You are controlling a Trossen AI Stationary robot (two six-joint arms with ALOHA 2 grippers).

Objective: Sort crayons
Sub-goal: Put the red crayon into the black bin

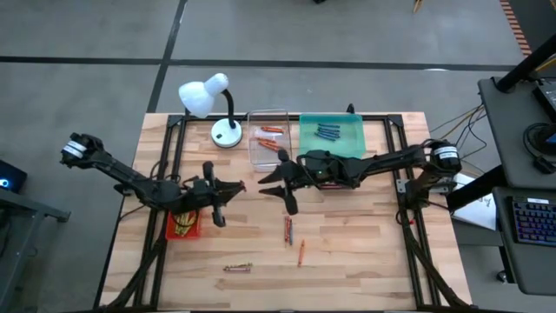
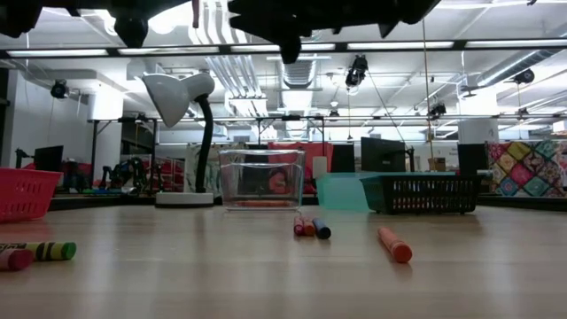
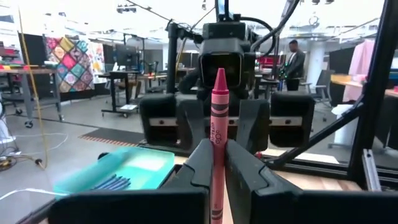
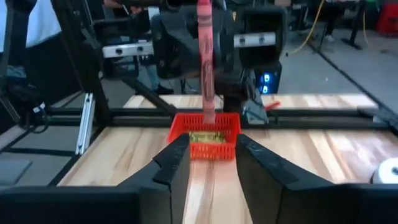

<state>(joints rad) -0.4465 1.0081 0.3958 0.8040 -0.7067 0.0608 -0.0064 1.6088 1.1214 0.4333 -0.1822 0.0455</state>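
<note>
over wooden table [image 1: 347, 252], left gripper [image 3: 217, 163] apparently clamps pink crayon [image 3: 218, 118].

Bright even overhead ceiling light, soft shadows, right wrist view blurred, low view backlit

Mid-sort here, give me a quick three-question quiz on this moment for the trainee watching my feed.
1. True or false: the left claw is empty.
2. Which colour are the crayons lying in the teal tray? A yellow, B blue, C orange.
3. Fill in the word: the right claw, which faces the left claw over the table, is ____ with nothing between its fingers.

Key: 1 false, it is shut on a red crayon held upright; 2 B; 3 open.
</note>
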